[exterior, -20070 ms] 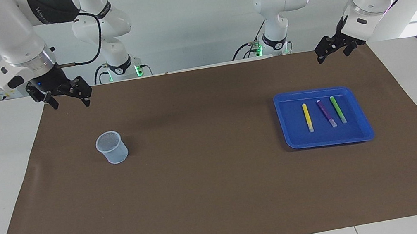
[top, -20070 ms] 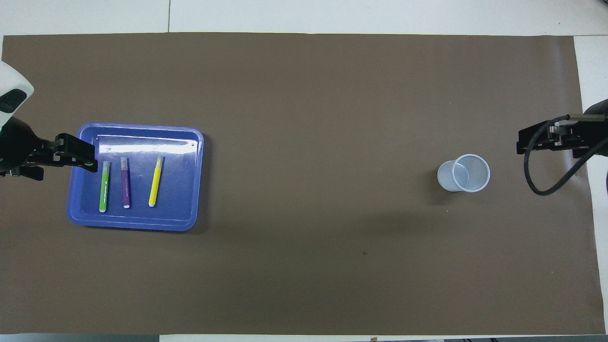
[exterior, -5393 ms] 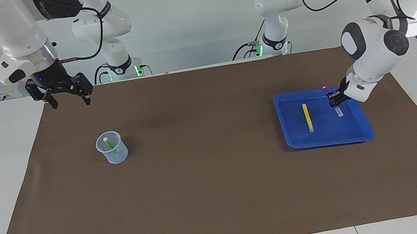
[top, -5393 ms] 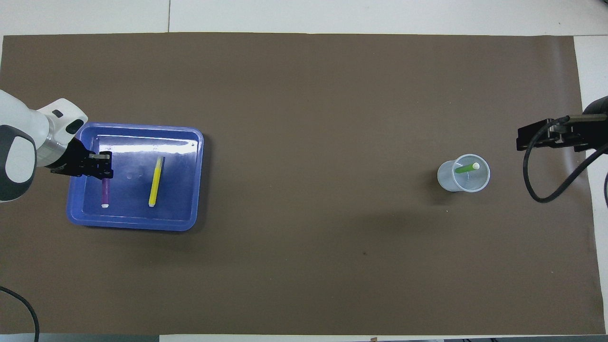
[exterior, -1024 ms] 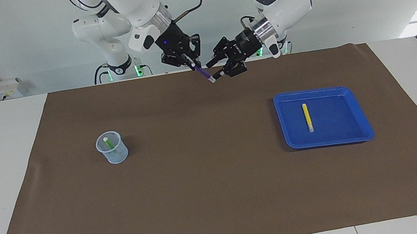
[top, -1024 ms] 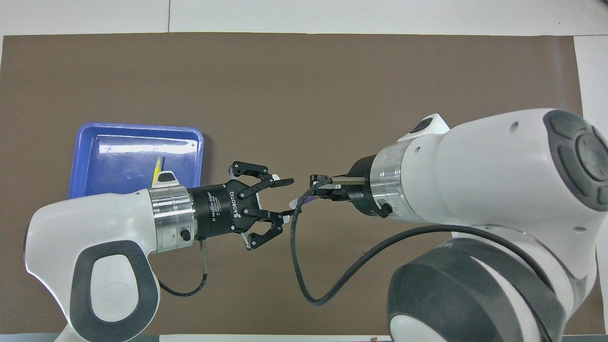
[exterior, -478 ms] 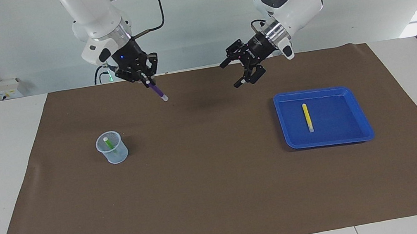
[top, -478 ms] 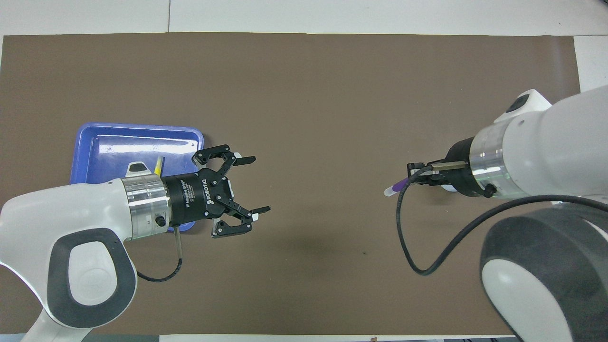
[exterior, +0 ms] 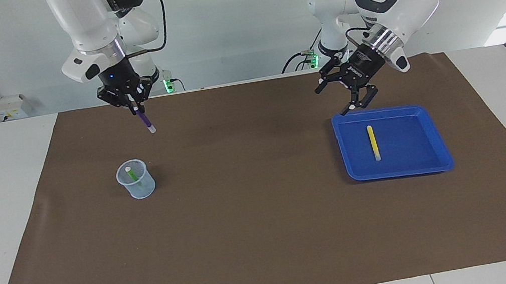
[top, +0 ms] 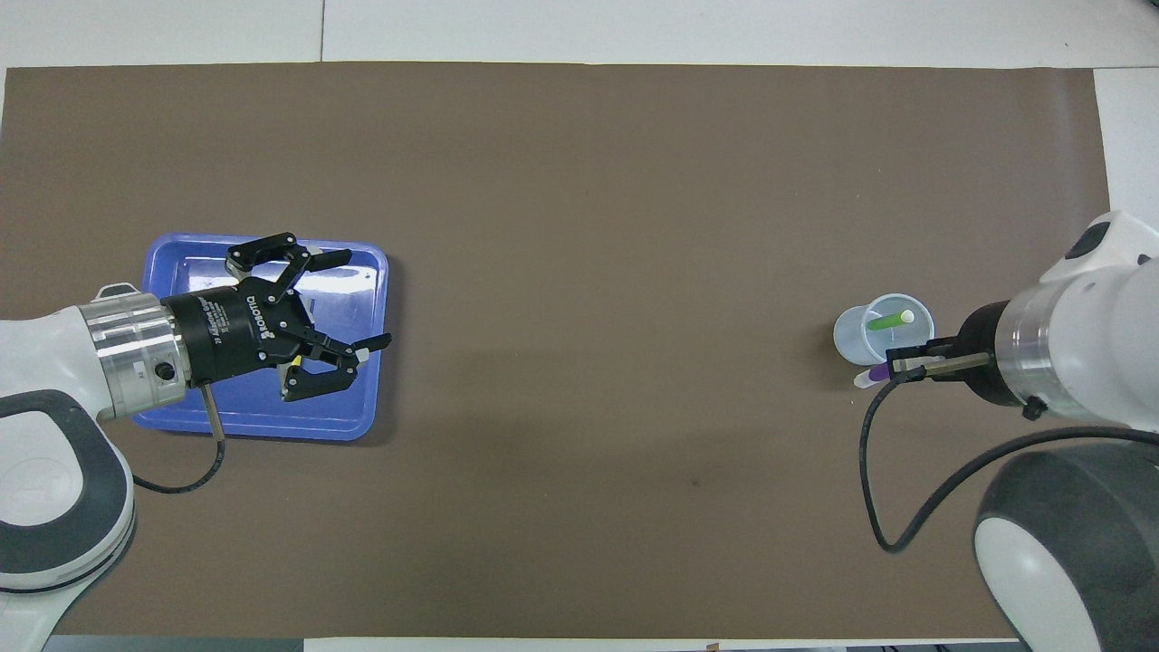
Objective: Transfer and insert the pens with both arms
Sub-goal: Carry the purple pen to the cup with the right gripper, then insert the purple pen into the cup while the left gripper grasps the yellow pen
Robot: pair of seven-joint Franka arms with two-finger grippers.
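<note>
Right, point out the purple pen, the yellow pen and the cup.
purple pen (exterior: 146, 122), facing view, mid-barrel below the right gripper.
yellow pen (exterior: 372, 141), facing view, middle of the barrel, in the tray.
cup (exterior: 142, 187), facing view, lower outer wall.

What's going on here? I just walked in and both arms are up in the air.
The right gripper holds the purple pen in the air near the cup, which already has the green pen in it. The left gripper, open and empty, is over the blue tray, where the yellow pen still lies.
</note>
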